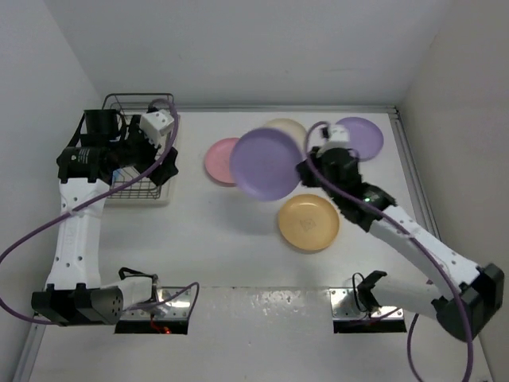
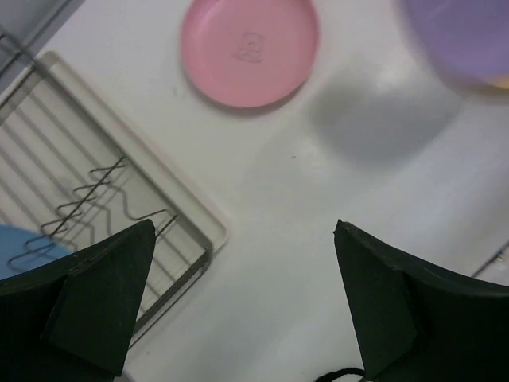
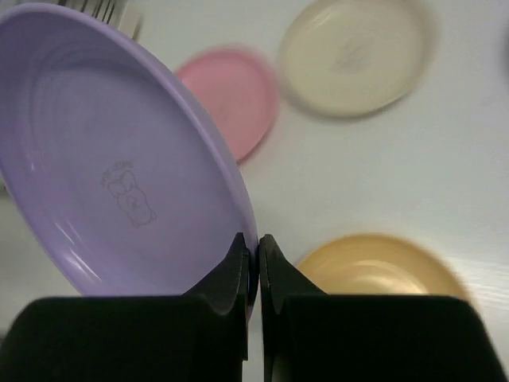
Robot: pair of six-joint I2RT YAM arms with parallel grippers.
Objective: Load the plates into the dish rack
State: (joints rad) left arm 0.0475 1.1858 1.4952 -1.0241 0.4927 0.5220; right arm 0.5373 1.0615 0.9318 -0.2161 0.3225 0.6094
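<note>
The right jaws are pressed together on the rim of a purple plate point(image 3: 111, 159). The plate is pinched at its right edge. It is held up off the bench point(image 1: 223, 255) and is tipped on its side. A small drawing can be seen in its middle.

In the top view, the right edge of the pink plate point(image 1: 221, 161) is hidden by the lifted plate. Most of the cream plate point(image 1: 288, 127) is hidden too. Both of these are lying flat on the bench. The yellow-orange plate point(image 1: 308, 223) is lying flat just near of the lifted one, close to the right arm point(image 1: 413, 239). A second purple plate point(image 1: 359, 137) is lying flat at the far right, beside the cream one.

The left jaws are spread wide apart. Their two black fingers point(image 2: 95, 294) are seen low in the left wrist view. The bench and the corner of a beige tray point(image 2: 187, 211) are seen under them.

The dish rack point(image 1: 135, 103) is set at the far left of the bench, on that tray. Much of it is hidden by the left arm point(image 1: 75, 231) in the top view. A blue plate point(image 2: 24, 247) is seen in the rack, among the wire prongs. How it is standing cannot be told.
</note>
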